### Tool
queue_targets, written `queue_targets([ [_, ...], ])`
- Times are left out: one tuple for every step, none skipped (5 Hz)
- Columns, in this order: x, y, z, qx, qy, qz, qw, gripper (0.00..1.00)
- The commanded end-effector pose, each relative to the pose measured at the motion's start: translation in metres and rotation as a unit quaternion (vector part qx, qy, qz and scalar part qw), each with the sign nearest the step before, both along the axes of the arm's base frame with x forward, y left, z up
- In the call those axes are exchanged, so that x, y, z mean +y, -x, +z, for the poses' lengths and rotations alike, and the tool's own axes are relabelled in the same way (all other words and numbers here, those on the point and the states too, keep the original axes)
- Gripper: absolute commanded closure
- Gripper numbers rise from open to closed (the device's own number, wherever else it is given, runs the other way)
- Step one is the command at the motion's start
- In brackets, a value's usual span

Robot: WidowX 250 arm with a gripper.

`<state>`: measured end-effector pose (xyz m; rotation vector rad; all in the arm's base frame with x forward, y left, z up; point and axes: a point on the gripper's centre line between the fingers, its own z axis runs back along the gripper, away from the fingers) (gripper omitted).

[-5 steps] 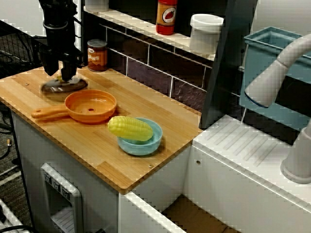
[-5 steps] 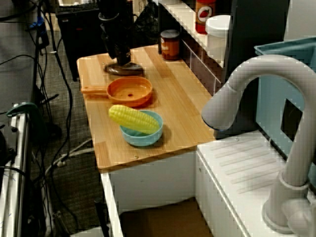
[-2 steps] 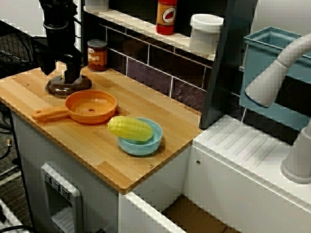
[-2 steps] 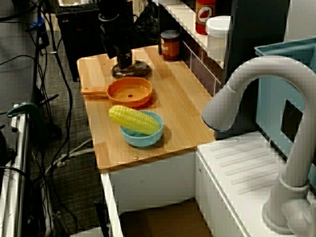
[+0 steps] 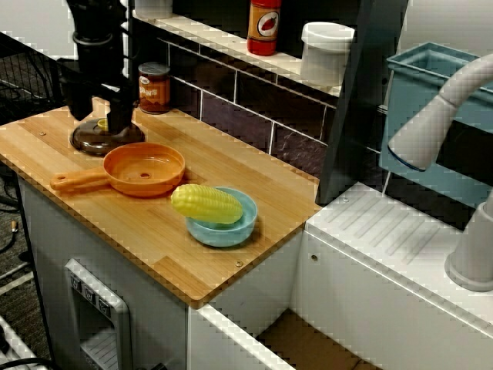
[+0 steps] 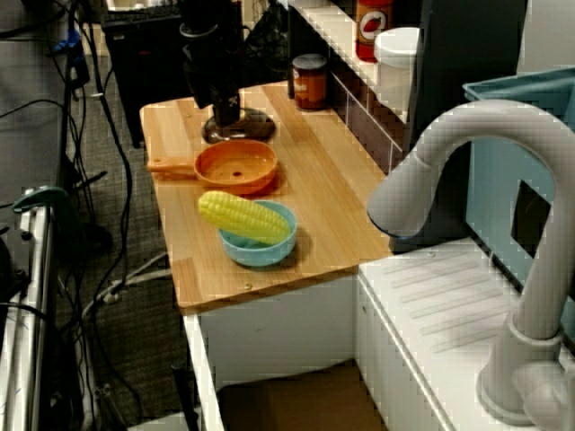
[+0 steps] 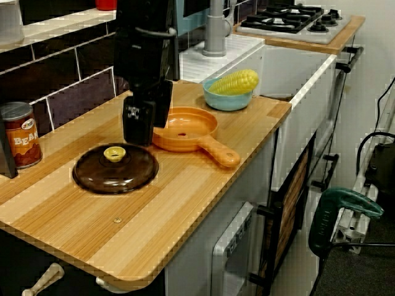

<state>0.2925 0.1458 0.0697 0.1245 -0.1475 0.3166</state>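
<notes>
We logged the gripper [image 5: 98,116] hovering just above the dark brown pot lid [image 7: 114,169], clear of it. In the front view its two fingers stood apart and empty, with the lid's yellow knob [image 7: 114,153] showing between them. The lid lay flat on the wooden counter [image 5: 254,177], near the end farthest from the faucet [image 5: 439,116]. An orange frying pan [image 5: 144,168] sat just beside the lid on the faucet side, its handle pointing toward the front edge. Beyond the pan, a blue bowl [image 5: 231,227] held a corn cob [image 5: 206,203]. A bean can [image 5: 154,87] stood at the wall edge, near the lid.
</notes>
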Motion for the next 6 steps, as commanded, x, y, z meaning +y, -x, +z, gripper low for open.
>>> queue_targets([
  [-0.017, -0.007, 0.033, -0.035, -0.009, -0.028, 0.999, 0.0],
  [-0.03, -0.01, 0.027, -0.026, -0.013, -0.042, 0.9987, 0.0],
  [-0.038, -0.012, 0.026, -0.019, -0.009, -0.051, 0.9985, 0.0],
  [-0.047, -0.01, 0.033, -0.024, -0.003, -0.062, 0.9978, 0.0],
  [-0.056, -0.01, 0.038, -0.026, 0.003, -0.072, 0.997, 0.0],
  [-0.067, -0.01, 0.043, -0.027, 0.01, -0.083, 0.9961, 0.0],
])
